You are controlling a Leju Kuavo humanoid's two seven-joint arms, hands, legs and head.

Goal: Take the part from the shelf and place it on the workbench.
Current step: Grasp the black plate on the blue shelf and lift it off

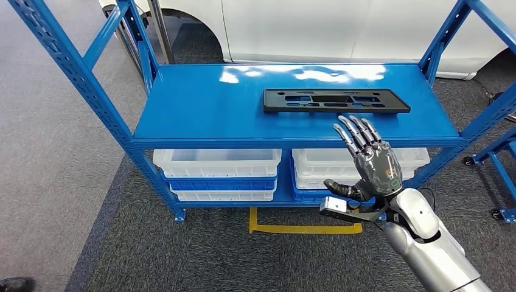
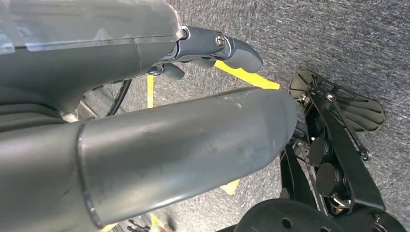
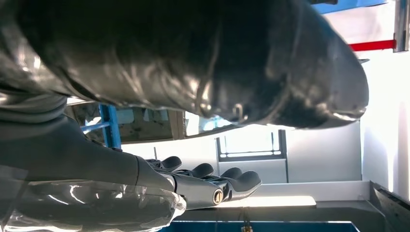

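Note:
A flat black plastic part (image 1: 336,100) with several cut-outs lies on the top board of the blue shelf (image 1: 201,106), towards its right half. My right hand (image 1: 367,159) is raised in front of the shelf's front edge, just below and slightly right of the part, fingers stretched out and apart, holding nothing. In the right wrist view the right hand's fingers (image 3: 227,182) reach straight out under the thick thumb (image 3: 270,63). In the left wrist view my left hand (image 2: 159,135) hangs over the carpet, its fingers (image 2: 237,50) around nothing.
White and blue bins (image 1: 218,173) are stacked on the shelf's lower level. A white car body (image 1: 341,24) stands behind the shelf. Yellow tape (image 1: 292,227) marks the grey carpet before the shelf. Another blue frame on castors (image 1: 502,158) stands at right.

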